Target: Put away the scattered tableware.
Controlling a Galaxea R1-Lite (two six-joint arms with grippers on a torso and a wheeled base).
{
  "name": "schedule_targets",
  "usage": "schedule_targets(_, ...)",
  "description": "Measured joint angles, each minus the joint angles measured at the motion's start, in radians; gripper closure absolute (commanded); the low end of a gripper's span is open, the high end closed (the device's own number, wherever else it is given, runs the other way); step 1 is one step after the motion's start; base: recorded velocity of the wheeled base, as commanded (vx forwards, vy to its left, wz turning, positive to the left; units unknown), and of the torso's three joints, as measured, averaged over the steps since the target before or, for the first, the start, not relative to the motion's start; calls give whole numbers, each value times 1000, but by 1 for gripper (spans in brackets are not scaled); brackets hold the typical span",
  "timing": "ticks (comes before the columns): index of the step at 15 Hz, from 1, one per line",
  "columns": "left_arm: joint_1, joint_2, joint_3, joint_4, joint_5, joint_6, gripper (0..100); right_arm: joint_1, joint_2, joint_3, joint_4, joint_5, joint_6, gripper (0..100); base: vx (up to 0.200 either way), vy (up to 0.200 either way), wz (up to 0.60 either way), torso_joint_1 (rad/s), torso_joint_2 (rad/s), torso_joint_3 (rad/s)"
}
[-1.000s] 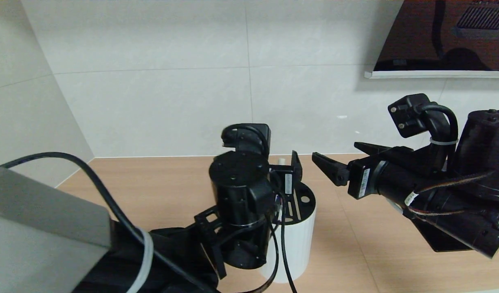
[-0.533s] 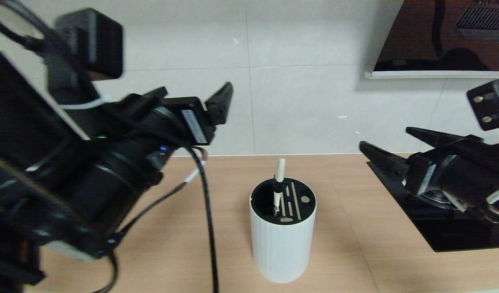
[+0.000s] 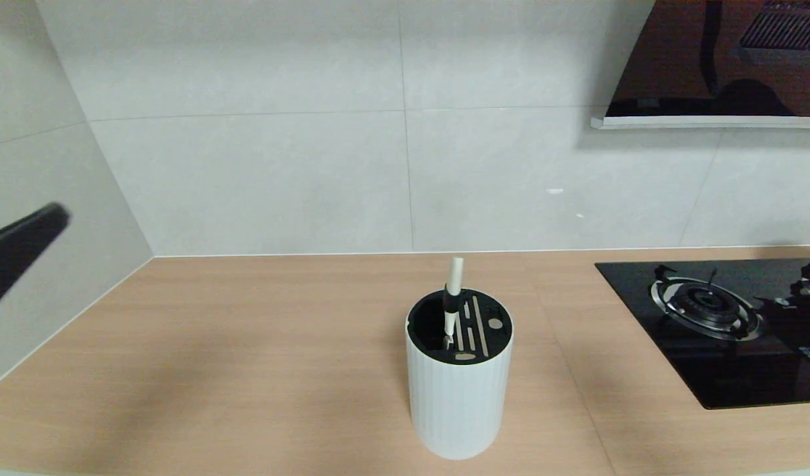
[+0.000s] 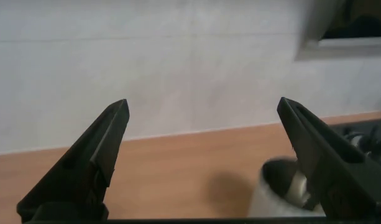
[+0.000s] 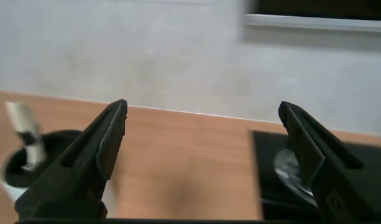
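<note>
A white ribbed cylindrical holder [image 3: 459,403] stood upright on the pale wooden countertop [image 3: 246,344], its matte sides fluted from top to bottom. A flat black insert capped it, with one wide open compartment, a few narrow slots and a small round hole. In the wide compartment stood a cream-handled utensil [image 3: 454,272] — a slim round stick with a black collar partway down, nearly upright, its working end hidden inside the holder.

The left gripper [image 4: 202,109] hung above the counter with its two black wedge-shaped fingers spread wide and nothing between them; past them the holder's rim appeared as a blur. The right gripper [image 5: 202,107] was likewise wide apart and empty, with the holder and the cream handle off beside one finger.

Well apart from the holder, a black glass hob [image 3: 722,377] lay flush in the counter, carrying a round metal burner [image 3: 705,305] under a pronged grate. Behind ran a smooth grey-white tiled wall [image 3: 246,178], and a dark glossy hood [image 3: 729,66] slanted out above the hob.
</note>
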Motion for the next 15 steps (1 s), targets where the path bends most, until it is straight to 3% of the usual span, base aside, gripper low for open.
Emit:
schedule_targets(4,191,-324,31,280,-61,-4,0,-121,-354,19,304,-5,0,0,0,0,0,0,0,0)
schedule_targets(7,322,-519,51,448,-92,-34,0,-213,-542,26,466,-7,10,0,0,0,0,0,0,0)
schedule_targets(8,357,-572,72,476,-98,-52,0,-248,-575,27,471,3,22,0,0,0,0,0,0,0)
schedule_targets(10,445,-653,122,507,-101,-134,0,-327,-633,53,494,49,35,0,0,0,0,0,0,0)
schedule_targets(11,481,-684,145,515,-118,-143,0,-350,-654,76,496,55,36,0,0,0,0,0,0,0)
schedule_targets(12,518,-716,180,524,-139,-134,0,-362,-669,108,496,57,36,0,0,0,0,0,0,0)
schedule_targets(13,540,-737,225,526,-145,-97,0,-369,-678,140,495,66,36,0,0,0,0,0,0,0)
schedule_targets(15,554,-765,324,524,-194,9,0,-371,-695,212,494,112,36,0,0,0,0,0,0,0)
